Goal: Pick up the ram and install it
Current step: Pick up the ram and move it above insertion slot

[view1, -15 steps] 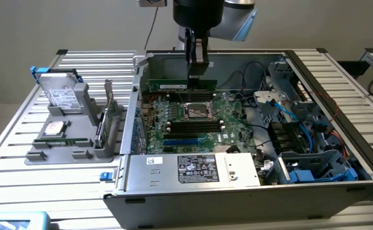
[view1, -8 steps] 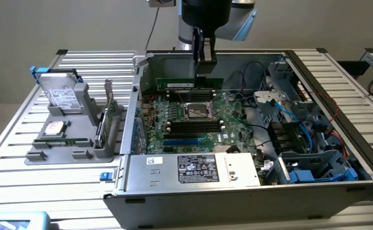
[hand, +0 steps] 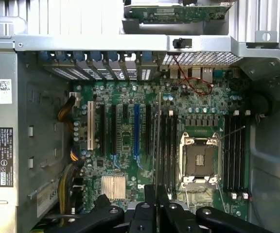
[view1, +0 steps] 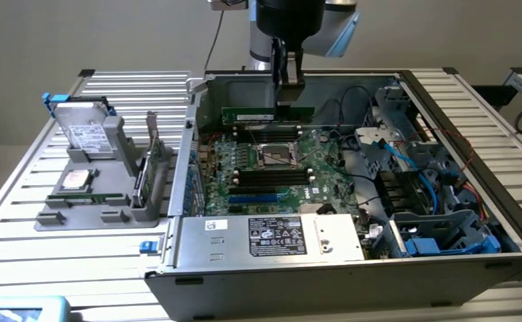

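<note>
My gripper (view1: 289, 90) reaches down into the open computer case (view1: 476, 268) and is shut on the ram (view1: 268, 115), a long green stick held level by its upper edge. The ram hangs well above the green motherboard (view1: 324, 157), over the black memory slots (view1: 274, 132) on the near side of the CPU socket (view1: 277, 155). In the wrist view the ram (hand: 157, 141) shows edge-on as a thin line running out from my gripper (hand: 157, 206), over the row of black slots (hand: 168, 145) beside the CPU socket (hand: 198, 162).
A grey holder (view1: 82, 218) on the exterior view's left carries a hard drive (view1: 86, 131), a square silver chip (view1: 76, 179), a green stick (view1: 86, 199) and an upright green card (view1: 151, 157). The power supply (view1: 270, 238) and blue cables (view1: 395, 157) crowd the case.
</note>
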Robot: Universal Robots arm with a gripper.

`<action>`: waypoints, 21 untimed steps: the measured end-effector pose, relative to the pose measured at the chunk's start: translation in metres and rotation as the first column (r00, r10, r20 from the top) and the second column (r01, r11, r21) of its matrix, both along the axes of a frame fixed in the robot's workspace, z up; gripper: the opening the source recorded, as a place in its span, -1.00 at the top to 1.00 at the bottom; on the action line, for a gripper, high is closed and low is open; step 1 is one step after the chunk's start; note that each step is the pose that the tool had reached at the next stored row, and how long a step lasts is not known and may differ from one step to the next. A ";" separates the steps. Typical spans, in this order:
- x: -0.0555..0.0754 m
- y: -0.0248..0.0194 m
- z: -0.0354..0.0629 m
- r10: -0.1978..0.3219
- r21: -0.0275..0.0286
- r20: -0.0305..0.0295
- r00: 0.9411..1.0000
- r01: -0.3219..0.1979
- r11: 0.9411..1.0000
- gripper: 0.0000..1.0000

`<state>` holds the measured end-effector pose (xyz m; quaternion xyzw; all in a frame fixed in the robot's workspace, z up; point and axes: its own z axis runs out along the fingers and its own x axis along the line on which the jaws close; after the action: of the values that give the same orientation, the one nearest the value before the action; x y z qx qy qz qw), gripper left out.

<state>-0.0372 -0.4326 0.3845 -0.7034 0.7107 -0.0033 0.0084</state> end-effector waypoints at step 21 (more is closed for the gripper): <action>0.005 0.0294 -0.0141 -0.001 0.019 0.003 1.000 0.001 1.000 0.73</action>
<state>-0.0324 -0.4032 0.3704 -0.7030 0.7110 0.0025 0.0164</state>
